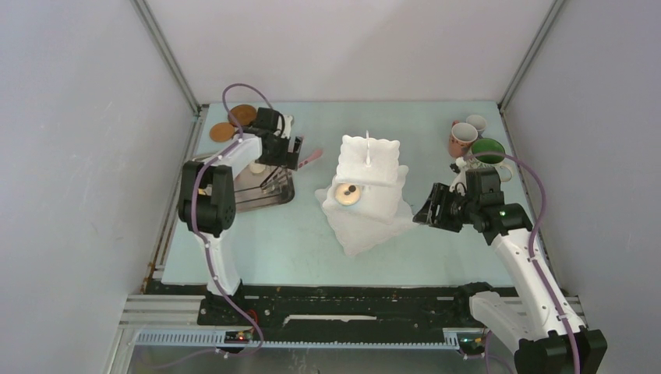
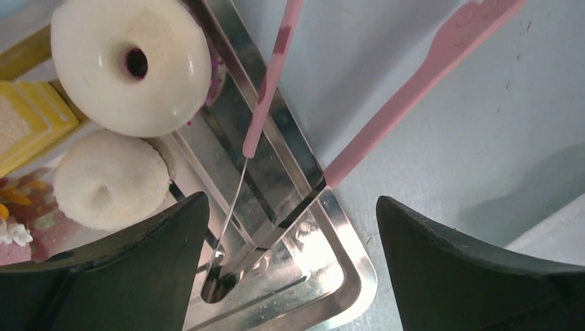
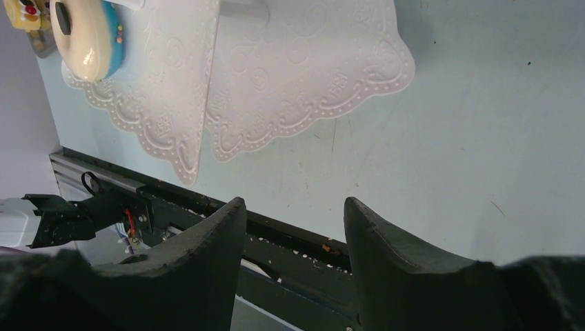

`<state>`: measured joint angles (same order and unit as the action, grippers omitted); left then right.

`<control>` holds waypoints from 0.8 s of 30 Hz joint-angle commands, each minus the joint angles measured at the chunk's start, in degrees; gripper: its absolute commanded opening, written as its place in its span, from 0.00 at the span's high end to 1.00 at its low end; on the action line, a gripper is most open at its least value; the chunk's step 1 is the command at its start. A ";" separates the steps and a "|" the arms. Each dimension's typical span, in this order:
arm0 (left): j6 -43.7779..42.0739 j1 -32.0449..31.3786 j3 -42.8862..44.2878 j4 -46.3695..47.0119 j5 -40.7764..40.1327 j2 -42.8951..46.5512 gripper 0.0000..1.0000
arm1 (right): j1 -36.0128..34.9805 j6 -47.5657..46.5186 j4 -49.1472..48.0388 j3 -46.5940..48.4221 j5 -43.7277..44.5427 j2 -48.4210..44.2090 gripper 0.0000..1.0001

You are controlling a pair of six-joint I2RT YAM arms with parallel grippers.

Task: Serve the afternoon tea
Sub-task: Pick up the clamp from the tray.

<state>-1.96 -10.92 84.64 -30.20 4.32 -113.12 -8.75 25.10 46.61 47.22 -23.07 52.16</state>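
The white three-tier stand (image 1: 372,160) stands mid-table, carrying one donut (image 1: 348,193) on a lower tier. My left gripper (image 1: 274,174) hangs open over the grey metal tray (image 1: 248,199). Below its wide-apart jaws (image 2: 290,207) lie the pink tongs (image 2: 414,89), their metal end on the tray corner, held by nothing. A white donut (image 2: 131,65), a sugared donut (image 2: 110,181) and yellow cakes (image 2: 24,124) sit on the tray. My right gripper (image 1: 427,210) is open and empty just right of the stand (image 3: 310,83). Its jaws (image 3: 293,207) point down and left, toward the stand.
Two brown coasters (image 1: 243,114) lie at the back left corner. Pink (image 1: 462,139), pale (image 1: 476,123) and green-inside (image 1: 488,152) mugs cluster at the back right, behind my right arm. Frame posts and walls close in both sides.
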 commanded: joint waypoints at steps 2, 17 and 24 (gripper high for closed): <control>0.30 -0.17 5.96 -1.58 0.74 -2.29 0.03 | -0.31 0.95 0.37 2.44 0.72 -0.66 0.43; 4.47 -2.34 13.13 -10.91 -3.85 -9.75 0.14 | -1.09 1.35 -0.05 2.44 0.77 -1.49 0.43; 8.20 -3.37 11.10 -10.77 -6.64 -8.18 0.29 | -1.15 1.03 0.56 2.44 0.88 -1.95 0.43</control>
<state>3.33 -13.26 95.46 -40.97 0.16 -123.02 -9.65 26.35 46.81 47.22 -22.65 51.18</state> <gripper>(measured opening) 0.736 0.572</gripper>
